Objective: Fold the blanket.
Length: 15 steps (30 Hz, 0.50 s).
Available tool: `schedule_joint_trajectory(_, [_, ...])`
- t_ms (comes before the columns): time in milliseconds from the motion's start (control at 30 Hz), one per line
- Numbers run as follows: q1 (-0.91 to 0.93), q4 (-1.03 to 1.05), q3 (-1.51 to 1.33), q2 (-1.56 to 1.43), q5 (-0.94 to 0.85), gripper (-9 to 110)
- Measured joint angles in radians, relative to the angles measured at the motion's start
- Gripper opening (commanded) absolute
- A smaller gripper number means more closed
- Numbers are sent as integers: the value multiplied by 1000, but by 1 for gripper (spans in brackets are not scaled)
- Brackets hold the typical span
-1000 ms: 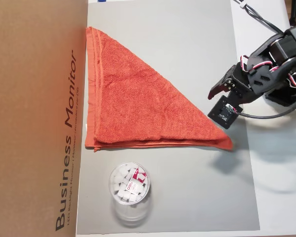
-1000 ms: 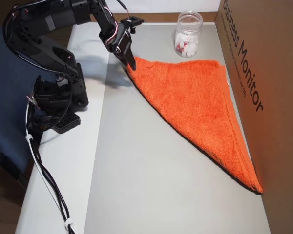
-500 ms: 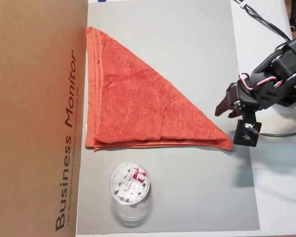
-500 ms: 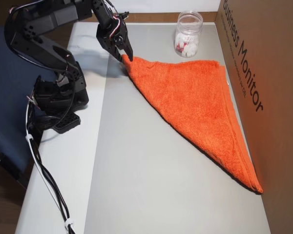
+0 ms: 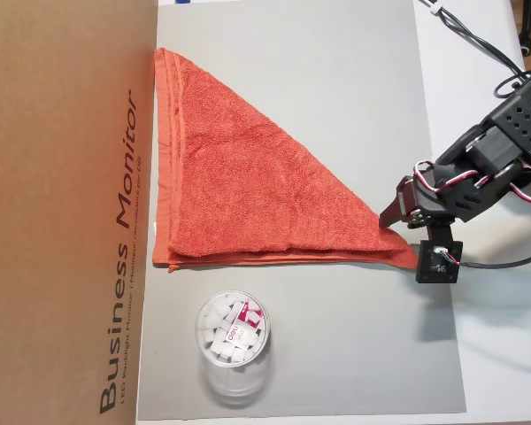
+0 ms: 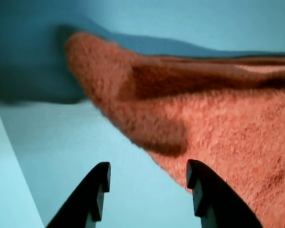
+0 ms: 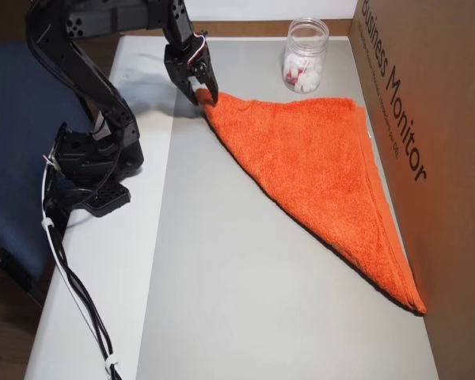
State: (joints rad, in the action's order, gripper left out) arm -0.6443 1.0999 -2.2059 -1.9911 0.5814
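Blanket (image 5: 248,181), orange-red and fuzzy, is lying folded into a triangle on a grey mat (image 5: 336,71) on the white worktop (image 5: 496,336); we are seeing its long hemmed edge running beside a cardboard box (image 5: 62,212). Our end effector (image 5: 396,217) is hovering at the blanket's pointed corner, and in the wrist view (image 6: 147,183) its two dark fingers are standing apart, gripping nothing, with the corner just ahead. Near the blanket's lower edge, a clear cup (image 5: 233,341) is standing, holding small white pieces.
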Motion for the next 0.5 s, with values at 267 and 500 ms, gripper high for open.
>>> schedule_joint_trajectory(267, [8, -98, 2, 114, 0, 16])
schedule_joint_trajectory(500, [-40, -164, 2, 216, 2, 16])
